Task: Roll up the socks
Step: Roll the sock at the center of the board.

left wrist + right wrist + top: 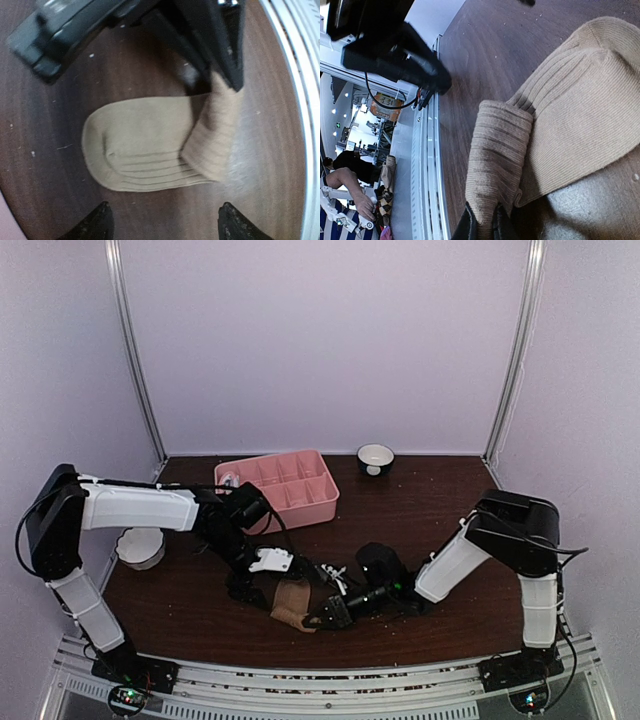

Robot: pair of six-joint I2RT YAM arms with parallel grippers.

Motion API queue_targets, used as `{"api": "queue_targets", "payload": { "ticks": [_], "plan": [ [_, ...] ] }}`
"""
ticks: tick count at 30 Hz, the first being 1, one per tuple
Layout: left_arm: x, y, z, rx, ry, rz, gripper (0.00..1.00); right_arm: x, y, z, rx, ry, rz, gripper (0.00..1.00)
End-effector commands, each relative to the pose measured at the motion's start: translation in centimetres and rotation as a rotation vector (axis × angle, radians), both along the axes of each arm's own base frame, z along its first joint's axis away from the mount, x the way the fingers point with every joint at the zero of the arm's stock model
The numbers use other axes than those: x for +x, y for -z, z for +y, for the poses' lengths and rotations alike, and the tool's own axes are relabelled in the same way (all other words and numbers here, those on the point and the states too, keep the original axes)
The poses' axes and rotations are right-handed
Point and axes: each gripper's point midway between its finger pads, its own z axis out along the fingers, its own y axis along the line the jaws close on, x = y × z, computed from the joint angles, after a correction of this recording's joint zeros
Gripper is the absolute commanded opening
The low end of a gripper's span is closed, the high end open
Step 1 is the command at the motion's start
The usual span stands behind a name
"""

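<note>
My R arm reaches low toward the front-centre of the tabletop, wrist nearly flat. The right gripper is pinched tight on the ribbed cuff of the tan sock, w/ the cuff folded back over the foot. My L arm stretches in from the left edge. The left gripper points down over the sock, fingers spread wide, gripping nothing. Sock lies nr the front edge, centre. Pink tray sits back-centre, white bowl at the left edge. Plain pale walls at the back and both sides.
</note>
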Motion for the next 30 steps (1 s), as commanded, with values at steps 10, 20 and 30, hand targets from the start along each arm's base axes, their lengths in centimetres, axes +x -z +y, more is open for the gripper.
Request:
{"api": "queue_targets", "payload": {
  "ticks": [10, 20, 30],
  "plan": [
    [6.7, 1.4, -1.7, 0.088, -0.134, -0.105, 0.27, -3.8, 11.4, -7.0, -0.464, 0.035, 0.239, 0.0],
    [4.5, 2.3, -3.9, 0.071, -0.085, -0.004, 0.21, -2.8, 11.3, -6.0, -0.412, 0.094, 0.303, 0.0],
    [3.5, 1.3, -6.9, 0.004, -0.052, 0.117, 0.0, -0.7, 12.3, -5.9, -0.42, 0.22, 0.362, 0.0]
  ]
}}
